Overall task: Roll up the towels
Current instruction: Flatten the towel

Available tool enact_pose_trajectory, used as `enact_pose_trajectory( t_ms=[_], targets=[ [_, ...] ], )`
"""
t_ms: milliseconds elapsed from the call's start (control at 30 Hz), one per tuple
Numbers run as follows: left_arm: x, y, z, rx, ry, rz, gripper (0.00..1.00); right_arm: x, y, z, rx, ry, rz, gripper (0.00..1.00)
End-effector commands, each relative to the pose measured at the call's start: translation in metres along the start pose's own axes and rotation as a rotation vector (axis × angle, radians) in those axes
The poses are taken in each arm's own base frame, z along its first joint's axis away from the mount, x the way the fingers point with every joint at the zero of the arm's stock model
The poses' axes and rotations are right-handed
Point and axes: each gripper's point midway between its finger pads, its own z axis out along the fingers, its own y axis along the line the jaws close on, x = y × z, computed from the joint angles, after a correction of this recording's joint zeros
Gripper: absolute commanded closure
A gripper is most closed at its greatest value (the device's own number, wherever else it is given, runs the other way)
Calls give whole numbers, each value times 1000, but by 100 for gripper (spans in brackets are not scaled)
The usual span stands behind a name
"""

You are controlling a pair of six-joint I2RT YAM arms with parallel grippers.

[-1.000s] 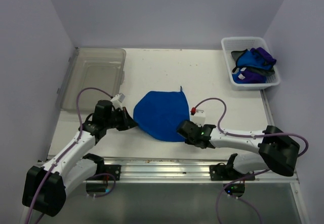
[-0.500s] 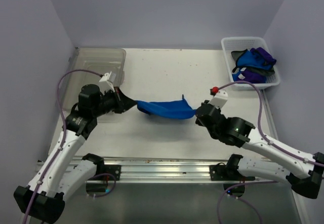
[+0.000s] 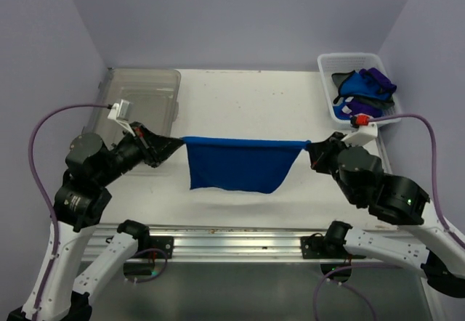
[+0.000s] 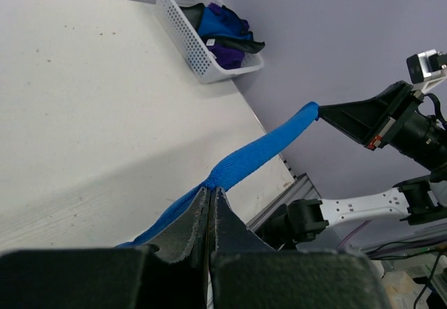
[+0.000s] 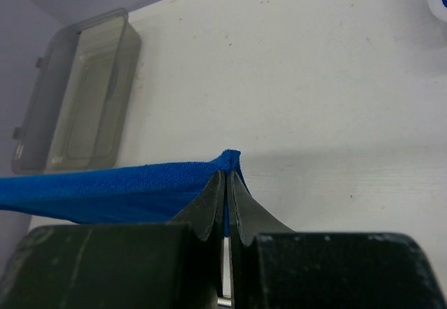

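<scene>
Blue towel (image 3: 236,165) hangs in the air over the near half of the counter (image 3: 247,103), just beyond the metal rail (image 3: 232,237) at the near edge. It is strung between the two arms, its top edge pulled into a taut, nearly level line, with the rest dropping below as a sheet that narrows toward the bottom. Whether the lower hem touches the counter cannot be told.

The left claw (image 3: 174,144) is pinched tight on the towel's left upper corner. In its wrist view the two fingers meet with only a sliver of cloth between them, and the fabric runs away as a bunched band toward the other arm. The right claw (image 3: 311,149) is clamped the same way on the right upper corner, with a small tuft of blue poking past its fingertips.

Farther back on the left, a clear plastic bin (image 3: 138,107) lies against the wall. In the far right corner stands a white basket (image 3: 363,122) holding bundled towels (image 3: 367,88), blue and purple, heaped together with some dark cloth among them.
</scene>
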Motion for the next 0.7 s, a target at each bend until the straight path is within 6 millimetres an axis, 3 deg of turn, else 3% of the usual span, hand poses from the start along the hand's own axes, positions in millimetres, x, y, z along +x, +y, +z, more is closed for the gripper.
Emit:
enact_pose_trajectory(
  t_ms=[0,200,367,433,500,533,567,633,667],
  targets=[
    [-12,-21,-21,28,-56,-13,100,-19,-16,-18,14,-28,-21,100],
    [-13,-25,-27,34,-73,-31,100,-27,-10,-26,-24,-28,6,100],
    [0,9,-1,-65,-28,-90,100,-10,-5,-1,67,5,-77,100],
    [6,35,18,-146,5,-119,100,-9,-5,8,114,-3,-101,100],
    [12,59,39,-213,42,-136,100,-4,5,27,137,9,-155,100],
    [11,69,49,-238,47,-128,100,-7,0,42,182,11,-156,100],
    [8,76,59,-245,41,-122,100,5,14,62,139,68,-148,100],
    [10,102,89,-293,70,-114,100,9,-1,97,181,103,-149,100],
    [12,111,99,-304,85,-112,100,20,4,125,170,135,-166,100]
  ],
)
